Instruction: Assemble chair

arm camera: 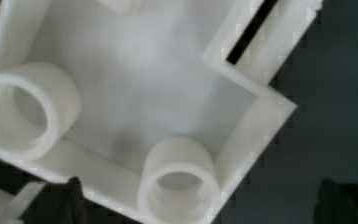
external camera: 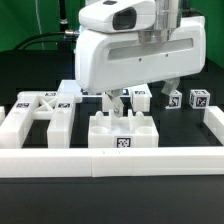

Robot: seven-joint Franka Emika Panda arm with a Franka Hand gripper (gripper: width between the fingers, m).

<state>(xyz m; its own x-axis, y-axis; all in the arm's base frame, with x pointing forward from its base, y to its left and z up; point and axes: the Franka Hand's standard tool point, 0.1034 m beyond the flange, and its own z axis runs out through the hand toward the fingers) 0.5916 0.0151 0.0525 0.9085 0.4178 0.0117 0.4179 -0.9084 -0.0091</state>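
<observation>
Several chunky glossy white chair parts (external camera: 124, 130) (black-and-white square tags (external camera: 126, 143)), claw (external camera: 118, 101) wide apart close by.

White chair panel (arm camera: 149, 85) close-up, two round bosses (arm camera: 179, 172).

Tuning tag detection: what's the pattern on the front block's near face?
A black-and-white square tag on the white front block; clearest in the exterior view.
</observation>
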